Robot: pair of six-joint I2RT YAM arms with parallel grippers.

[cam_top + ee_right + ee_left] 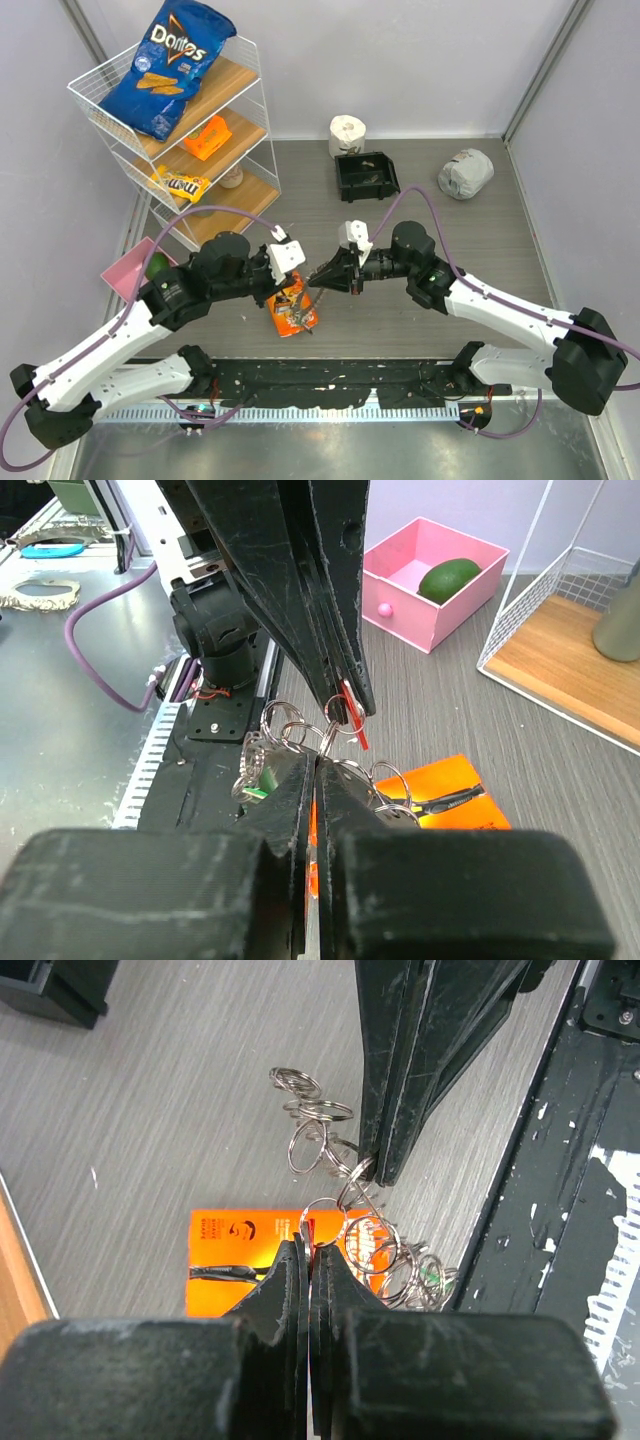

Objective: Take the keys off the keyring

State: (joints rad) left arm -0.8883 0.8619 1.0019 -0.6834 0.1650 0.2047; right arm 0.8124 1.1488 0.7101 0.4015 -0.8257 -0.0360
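Observation:
The keyring is a bunch of small linked silvery wire rings point(330, 1150), held in the air between my two grippers just above an orange packet point(292, 305). My left gripper point(308, 1248) is shut on one ring, with a red-headed key point(352, 720) at its tips. My right gripper point(318, 762) is shut on another ring of the bunch, and its fingers point(400, 1080) come in from the top of the left wrist view. A green-headed key point(430, 1278) hangs in the loose rings, and it also shows in the right wrist view point(262, 780). The other keys cannot be made out.
A pink box point(130, 272) holding an avocado point(450, 577) sits at the left. A wire shelf point(190, 130) with snacks stands at the back left. A black tray point(365, 175), a white toilet roll point(347, 132) and a grey crumpled bundle point(465, 172) are at the back.

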